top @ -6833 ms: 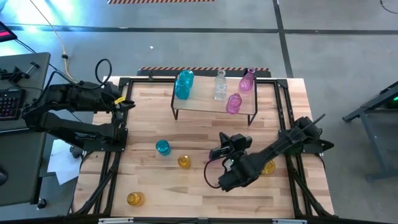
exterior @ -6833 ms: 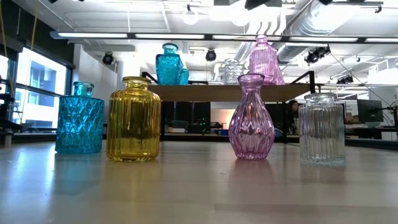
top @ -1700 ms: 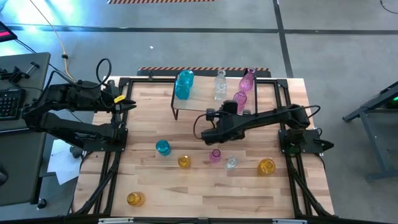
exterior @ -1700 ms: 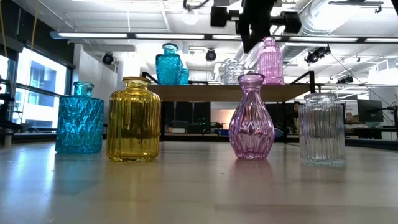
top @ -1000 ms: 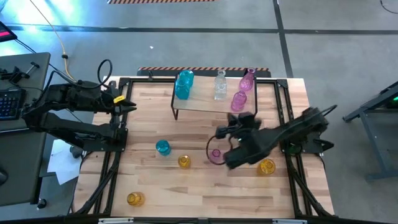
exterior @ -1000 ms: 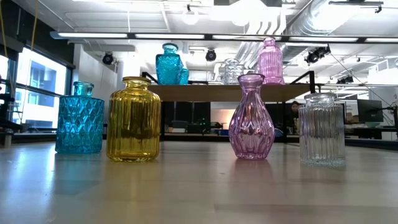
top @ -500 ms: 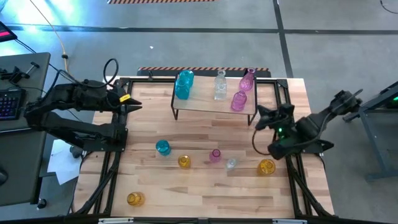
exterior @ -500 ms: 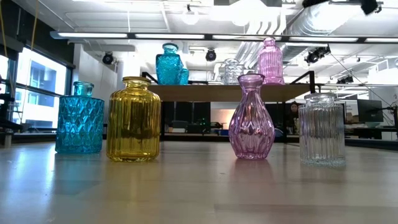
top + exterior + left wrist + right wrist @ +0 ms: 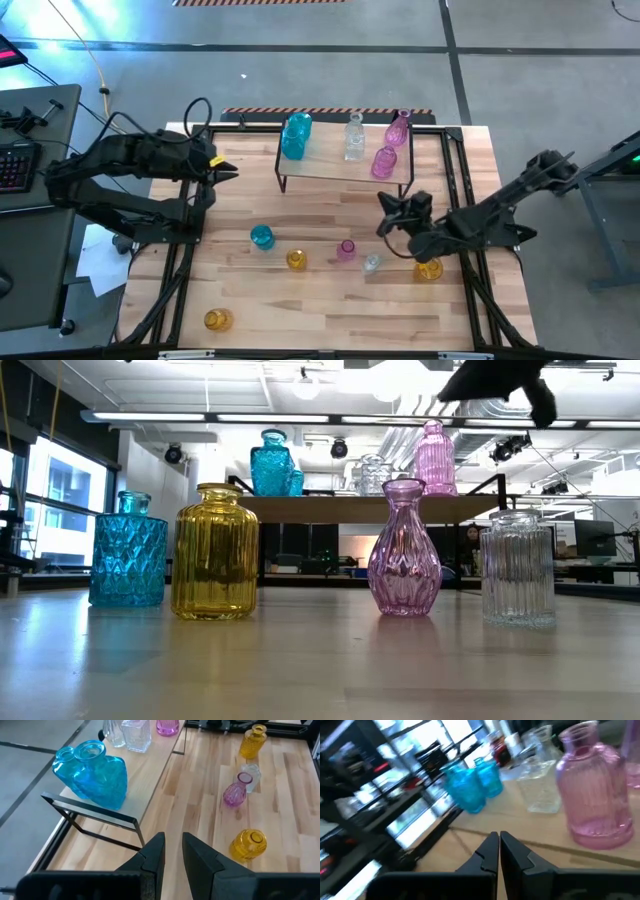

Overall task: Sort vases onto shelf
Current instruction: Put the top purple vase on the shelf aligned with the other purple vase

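Note:
The shelf [image 9: 345, 172] carries two teal vases, two clear vases [image 9: 354, 140] and two pink vases [image 9: 398, 128] [image 9: 383, 160], each standing on its base. On the tabletop stand a teal vase [image 9: 262, 237], an amber vase [image 9: 296, 260], a pink vase [image 9: 346, 249], a clear vase [image 9: 371, 263] and two more amber vases [image 9: 429, 268] [image 9: 217, 320]. My right gripper [image 9: 385, 215] hovers shut between the shelf's right end and the table vases; its wrist view faces the near pink vase [image 9: 600, 795]. My left gripper [image 9: 225, 170] is left of the shelf, its fingers a narrow gap apart [image 9: 172, 852], holding nothing.
Black frame rails run along the table's left and right edges [image 9: 190, 230]. The shelf's thin black legs [image 9: 95, 817] stand just ahead of my left gripper. Bare wood lies along the near edge between the amber vases [image 9: 330, 315].
My right gripper drew away from the table vases toward the table's right edge, then swung back toward the middle, staying shut and holding nothing. My left gripper moved right, toward the shelf's left end. The near pink vase on the shelf has moved a little to the right; no other vase has moved.

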